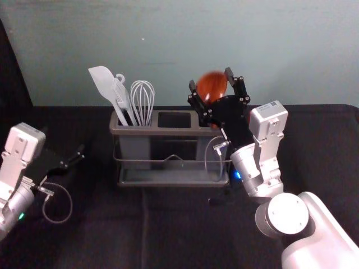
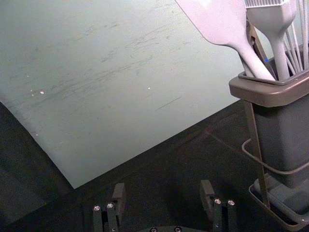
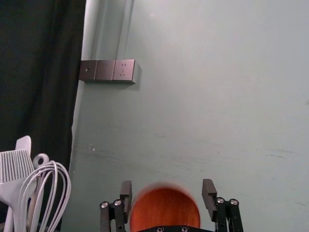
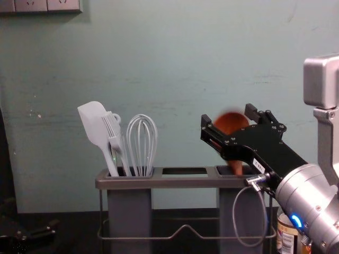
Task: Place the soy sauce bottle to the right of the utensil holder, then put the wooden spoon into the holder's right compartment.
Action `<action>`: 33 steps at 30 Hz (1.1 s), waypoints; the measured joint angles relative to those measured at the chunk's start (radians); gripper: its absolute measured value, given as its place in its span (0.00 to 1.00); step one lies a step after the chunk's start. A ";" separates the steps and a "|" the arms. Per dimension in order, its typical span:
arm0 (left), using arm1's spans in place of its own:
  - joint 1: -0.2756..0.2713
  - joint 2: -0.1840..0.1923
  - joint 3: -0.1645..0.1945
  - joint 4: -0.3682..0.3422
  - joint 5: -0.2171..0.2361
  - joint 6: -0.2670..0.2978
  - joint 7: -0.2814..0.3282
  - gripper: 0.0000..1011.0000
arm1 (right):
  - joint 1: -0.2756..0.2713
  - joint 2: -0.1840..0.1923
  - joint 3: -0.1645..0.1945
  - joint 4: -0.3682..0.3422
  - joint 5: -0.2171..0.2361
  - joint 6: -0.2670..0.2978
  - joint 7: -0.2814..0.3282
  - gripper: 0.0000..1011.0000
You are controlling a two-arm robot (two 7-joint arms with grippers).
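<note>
The wooden spoon stands bowl up in the right compartment of the utensil holder; in the chest view its handle enters that compartment. Around the bowl, my right gripper is open, its fingers on either side without gripping. In the right wrist view the bowl lies between the spread fingers of the right gripper. The soy sauce bottle is at the holder's right, partly hidden by the right arm. My left gripper is parked left of the holder; the left gripper is open and empty.
A white spatula, a brush and a whisk stand in the holder's left compartment. Behind the black-covered table rises a pale wall.
</note>
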 joint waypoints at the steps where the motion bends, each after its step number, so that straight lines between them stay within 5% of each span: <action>1: 0.000 0.000 0.000 0.000 0.000 0.000 0.000 1.00 | 0.000 -0.001 0.001 0.000 0.000 -0.001 0.001 0.89; 5: 0.000 0.000 0.000 0.000 0.000 0.000 0.000 1.00 | -0.003 -0.004 0.006 -0.010 -0.001 -0.004 0.003 0.99; 12: 0.000 0.000 0.000 0.000 0.000 0.000 0.000 1.00 | -0.009 -0.004 0.010 -0.052 -0.003 -0.004 0.008 0.99; 21: 0.000 0.000 0.000 0.000 0.000 0.000 0.000 1.00 | -0.031 0.020 0.022 -0.203 -0.009 0.025 0.014 0.99; 26: 0.000 0.000 0.000 0.000 0.000 0.000 0.000 1.00 | -0.035 0.045 0.037 -0.279 -0.017 0.060 0.015 0.99; 33: 0.000 0.000 0.000 0.000 0.000 0.000 0.000 1.00 | -0.042 0.093 0.083 -0.355 -0.026 0.186 0.010 0.99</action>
